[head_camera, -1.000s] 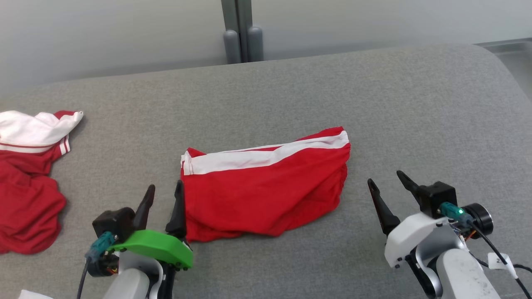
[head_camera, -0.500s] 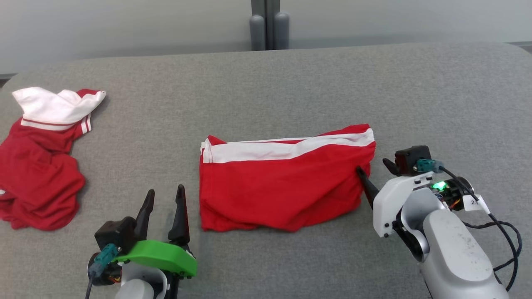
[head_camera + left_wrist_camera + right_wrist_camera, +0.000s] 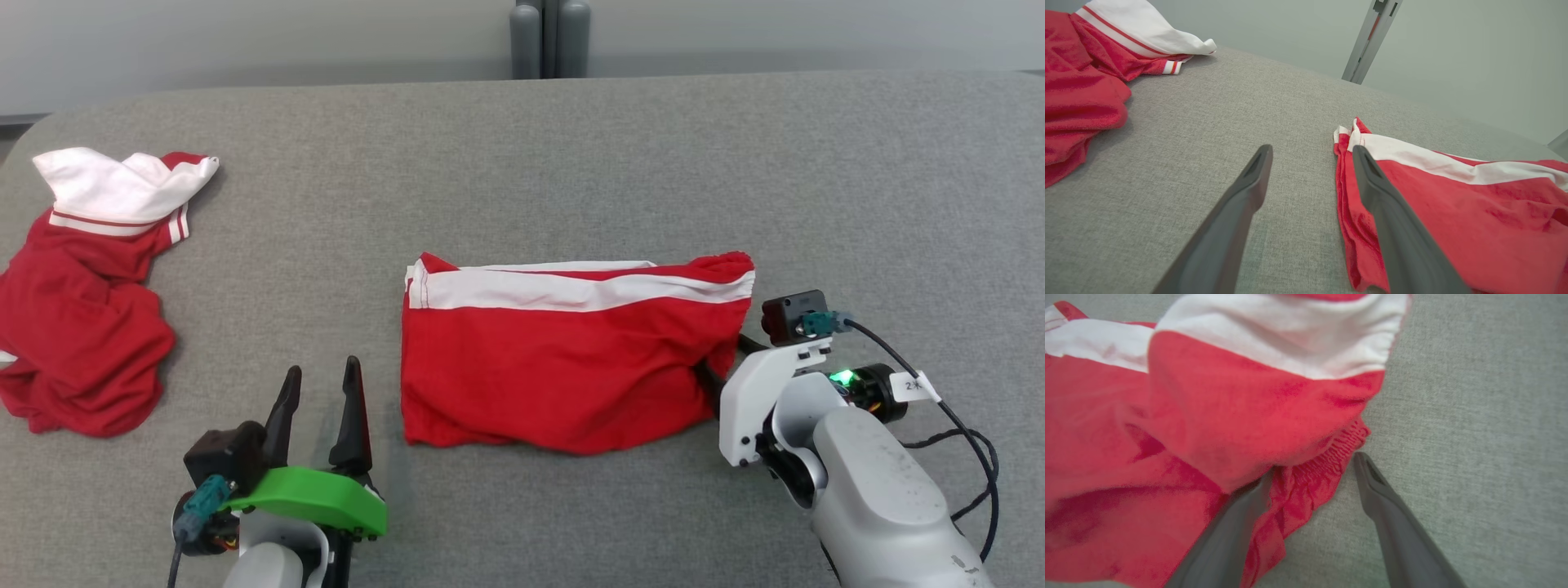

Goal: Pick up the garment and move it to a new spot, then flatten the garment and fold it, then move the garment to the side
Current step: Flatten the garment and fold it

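between the two end effectors, on the grey fabric surface (image 3: 522,163), lies the folded garment (image 3: 563,359), red with a white band along its far edge. left end effector (image 3: 323,366): fingers apart and empty, hovering just off the garment's near-left corner; from its wrist camera the inner finger (image 3: 1372,179) overlaps that edge. right end effector (image 3: 1312,467): fingers spread, not clamped; one finger (image 3: 1241,514) is tucked beneath the gathered red hem, the other (image 3: 1380,490) rests over bare fabric just beside it. well beyond the left end effector's outer side sits a crumpled red-and-white heap (image 3: 82,327).
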### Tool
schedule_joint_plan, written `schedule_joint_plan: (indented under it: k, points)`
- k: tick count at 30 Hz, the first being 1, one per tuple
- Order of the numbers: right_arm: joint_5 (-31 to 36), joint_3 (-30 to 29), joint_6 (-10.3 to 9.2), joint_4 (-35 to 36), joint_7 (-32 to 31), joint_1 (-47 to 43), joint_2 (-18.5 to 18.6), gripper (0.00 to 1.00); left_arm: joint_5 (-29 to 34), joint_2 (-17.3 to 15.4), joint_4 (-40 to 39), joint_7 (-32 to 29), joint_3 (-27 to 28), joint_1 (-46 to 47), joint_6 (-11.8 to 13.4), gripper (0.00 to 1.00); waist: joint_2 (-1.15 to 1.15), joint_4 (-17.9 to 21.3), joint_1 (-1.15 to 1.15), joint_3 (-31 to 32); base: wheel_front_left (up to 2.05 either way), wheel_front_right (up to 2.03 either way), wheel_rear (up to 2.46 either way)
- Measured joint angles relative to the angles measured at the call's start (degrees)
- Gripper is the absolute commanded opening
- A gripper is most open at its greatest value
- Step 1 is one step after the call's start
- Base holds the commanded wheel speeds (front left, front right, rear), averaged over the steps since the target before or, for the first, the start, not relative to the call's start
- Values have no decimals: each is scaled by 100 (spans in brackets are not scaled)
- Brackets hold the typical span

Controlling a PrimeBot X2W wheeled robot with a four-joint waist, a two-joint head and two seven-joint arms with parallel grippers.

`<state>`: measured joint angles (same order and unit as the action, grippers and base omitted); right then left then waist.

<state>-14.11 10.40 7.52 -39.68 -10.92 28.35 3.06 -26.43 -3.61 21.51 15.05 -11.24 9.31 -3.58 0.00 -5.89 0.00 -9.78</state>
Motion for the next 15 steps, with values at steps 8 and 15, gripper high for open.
schedule_joint_plan:
  k: [8, 15]
  points:
    - [-30, 326, 2, -344, 308, 312, -48, 0, 96, 57, -32, 0, -69, 71, -108, 100, 0, 122, 0, 21, 0, 0, 0]
    - [-162, -88, 2, -408, 336, 418, 154, 0, 111, 70, -147, 0, -178, 69, -146, 100, 0, 299, 0, 94, 0, 0, 0]
